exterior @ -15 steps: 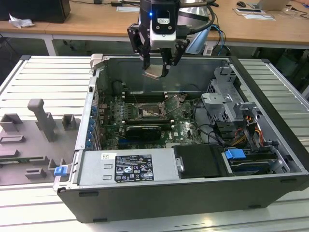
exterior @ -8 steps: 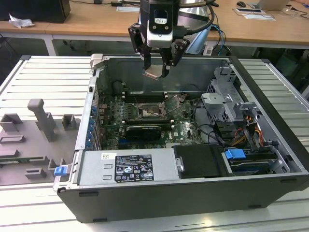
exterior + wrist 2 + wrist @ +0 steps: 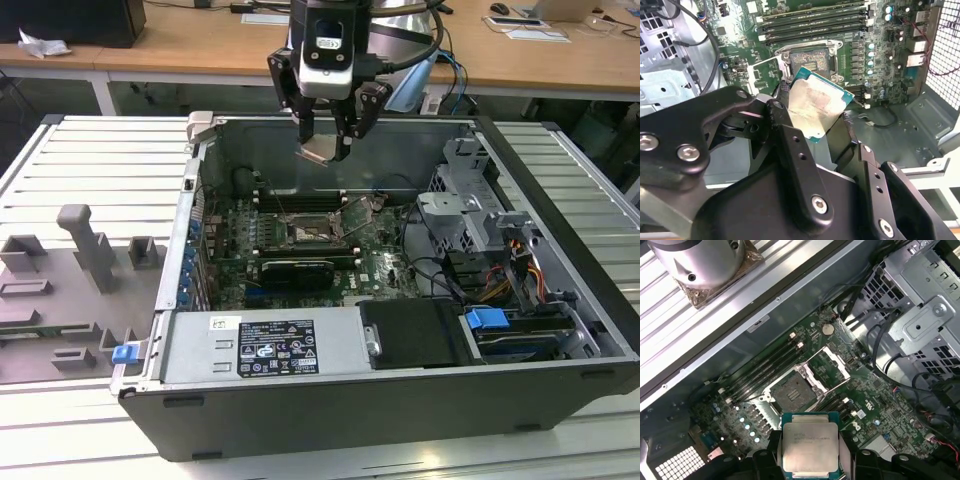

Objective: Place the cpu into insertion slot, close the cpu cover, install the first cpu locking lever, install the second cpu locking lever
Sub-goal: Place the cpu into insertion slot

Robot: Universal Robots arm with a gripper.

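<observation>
Nearest to us, the gripper is clenched on the cpu, one finger on each of two opposite edges, with the metal top face towards the first wrist view. It hangs in the air over the open computer case, in front of the case's far wall in the exterior view and well apart from the board.

Below the chip lies the insertion slot, bare and dark in the middle of the green motherboard. As we judge it, the move turns on this: the slot sits beneath and a little ahead of the held chip, and in the first wrist view the chip's edges are turned out of line with the slot's edges.

Just beyond, the cpu cover stands swung open at the slot's edge, on the exterior view's right. Past that run the long black memory slots, near the case's far wall.

We count one gripper, one cpu, one slot and one cover.
</observation>
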